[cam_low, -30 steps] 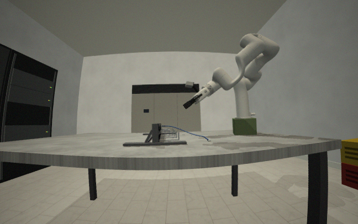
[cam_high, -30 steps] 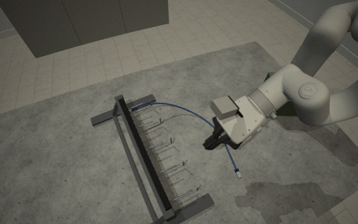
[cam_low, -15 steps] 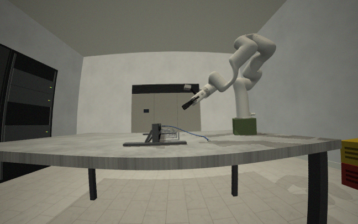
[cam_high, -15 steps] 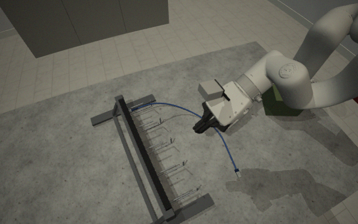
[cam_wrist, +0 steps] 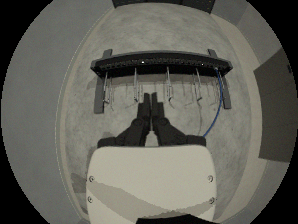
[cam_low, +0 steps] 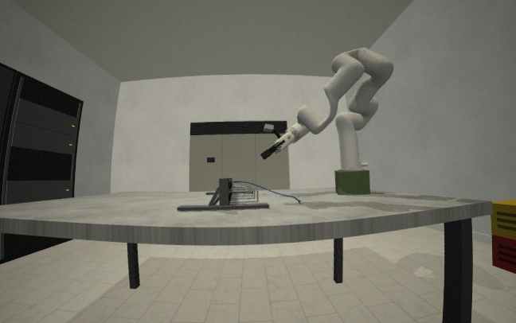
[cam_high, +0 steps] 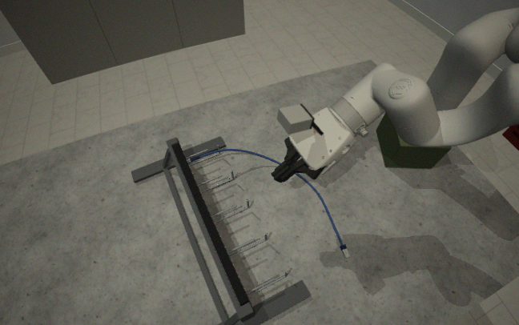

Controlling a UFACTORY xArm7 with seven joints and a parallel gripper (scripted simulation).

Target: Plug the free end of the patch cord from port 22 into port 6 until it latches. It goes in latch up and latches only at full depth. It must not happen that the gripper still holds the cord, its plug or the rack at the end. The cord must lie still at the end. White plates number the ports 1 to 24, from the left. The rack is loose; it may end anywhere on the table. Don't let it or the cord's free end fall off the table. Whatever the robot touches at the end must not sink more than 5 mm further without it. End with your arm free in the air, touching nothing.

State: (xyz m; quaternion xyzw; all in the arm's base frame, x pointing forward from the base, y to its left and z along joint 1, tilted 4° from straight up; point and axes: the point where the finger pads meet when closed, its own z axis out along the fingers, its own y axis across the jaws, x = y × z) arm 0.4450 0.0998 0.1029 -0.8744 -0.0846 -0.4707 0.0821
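The rack [cam_high: 208,216] [cam_low: 224,192] [cam_wrist: 160,63] stands on the table [cam_high: 100,240] [cam_low: 239,231], its dark port panel edge-on in the overhead view. The blue patch cord [cam_high: 325,211] [cam_low: 275,192] [cam_wrist: 217,106] leaves the panel's far end and curves out over the table. Its free plug [cam_high: 344,251] [cam_low: 299,202] lies on the table, apart from the rack. My gripper [cam_high: 277,176] [cam_low: 264,155] [cam_wrist: 151,101] is shut and holds nothing. It hangs high above the table, pointing down towards the rack, with the cord passing below it. The port numbers are too small to read.
The arm's green base block [cam_high: 400,154] [cam_low: 352,182] stands at the table's back right. A grey cabinet [cam_high: 120,28] is on the floor beyond the table. A dark server rack [cam_low: 36,139] stands at the left, and a yellow and red box [cam_low: 505,235] at the right.
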